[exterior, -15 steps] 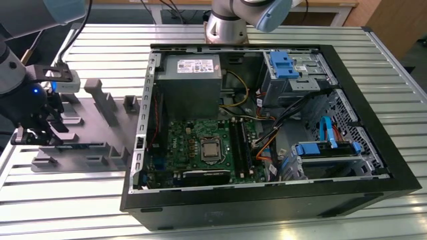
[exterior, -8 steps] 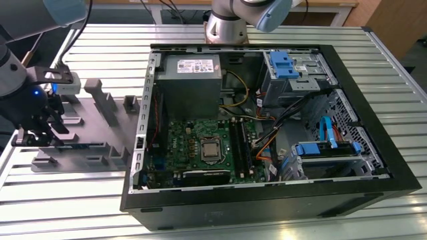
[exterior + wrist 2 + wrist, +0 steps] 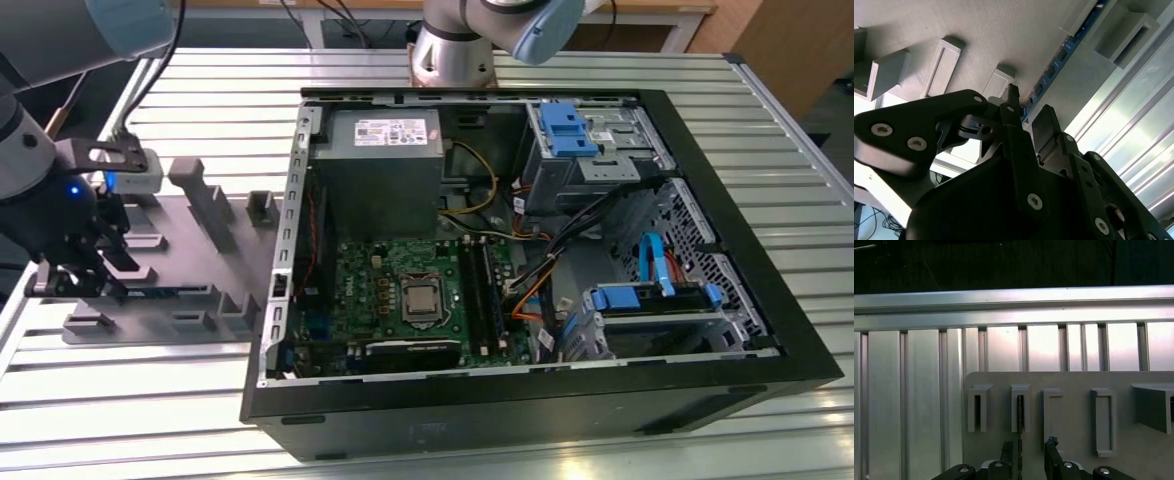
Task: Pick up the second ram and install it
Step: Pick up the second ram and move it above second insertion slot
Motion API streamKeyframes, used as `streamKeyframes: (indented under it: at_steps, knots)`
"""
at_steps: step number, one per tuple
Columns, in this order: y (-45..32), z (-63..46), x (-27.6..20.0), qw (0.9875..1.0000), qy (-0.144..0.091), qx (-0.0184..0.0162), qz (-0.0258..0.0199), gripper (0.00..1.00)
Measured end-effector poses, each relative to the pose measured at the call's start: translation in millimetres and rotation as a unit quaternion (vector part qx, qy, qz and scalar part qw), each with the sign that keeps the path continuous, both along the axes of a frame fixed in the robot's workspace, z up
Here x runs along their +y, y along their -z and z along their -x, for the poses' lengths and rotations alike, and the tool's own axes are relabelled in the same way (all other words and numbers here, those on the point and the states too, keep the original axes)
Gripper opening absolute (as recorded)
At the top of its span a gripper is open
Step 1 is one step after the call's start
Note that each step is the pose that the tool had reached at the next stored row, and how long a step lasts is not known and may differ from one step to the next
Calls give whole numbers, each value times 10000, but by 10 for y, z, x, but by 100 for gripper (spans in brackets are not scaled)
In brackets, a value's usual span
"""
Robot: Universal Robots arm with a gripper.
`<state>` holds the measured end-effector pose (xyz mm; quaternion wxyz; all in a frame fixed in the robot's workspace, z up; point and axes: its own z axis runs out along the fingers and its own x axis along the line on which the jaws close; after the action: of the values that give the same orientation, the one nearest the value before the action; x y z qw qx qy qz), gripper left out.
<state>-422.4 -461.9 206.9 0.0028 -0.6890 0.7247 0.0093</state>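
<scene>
black hand (image 3: 1028,106) partly open, straddling 2nd ram (image 3: 1054,63)

Slatted aluminium table (image 3: 147,410), wooden panel (image 3: 787,35) behind, bright glare.

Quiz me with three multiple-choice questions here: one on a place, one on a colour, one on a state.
1. Where is the gripper? A over the grey tray; B inside the computer case; C over the motherboard.
2. Colour of the ram? A red; B blue; C yellow.
3. How does the ram sit? A lying flat; B lifted clear; C on edge in a tray slot.
Answers: A, it hangs at the tray in the exterior view; B, its strip shows blue in the second wrist view; C, the first wrist view shows it edge-on in a slot.
</scene>
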Motion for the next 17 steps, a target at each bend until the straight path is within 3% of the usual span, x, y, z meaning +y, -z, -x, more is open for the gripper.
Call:
streamKeyframes:
  at_steps: [17]
  knots:
    - [77, -17, -29, 10000, 0, -18, 7, 38]
